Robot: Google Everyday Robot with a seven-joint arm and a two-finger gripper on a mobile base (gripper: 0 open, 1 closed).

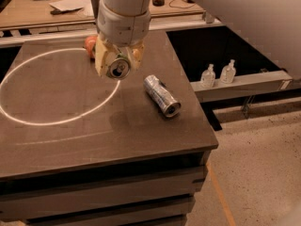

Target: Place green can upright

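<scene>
Gripper point(118, 64) above dark table point(70, 142), at white ring's point(51, 123) edge, fingers clamped on green can point(117, 69), tabbed end toward camera; silver can point(162, 95) lying on its side nearby

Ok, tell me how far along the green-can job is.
Done: the gripper grips the green aluminium drink can, silver end toward the camera, above the dark square table. In hand: the carry. Left: stand it upright on the table and release. The silver drink can lies on its side.
</scene>
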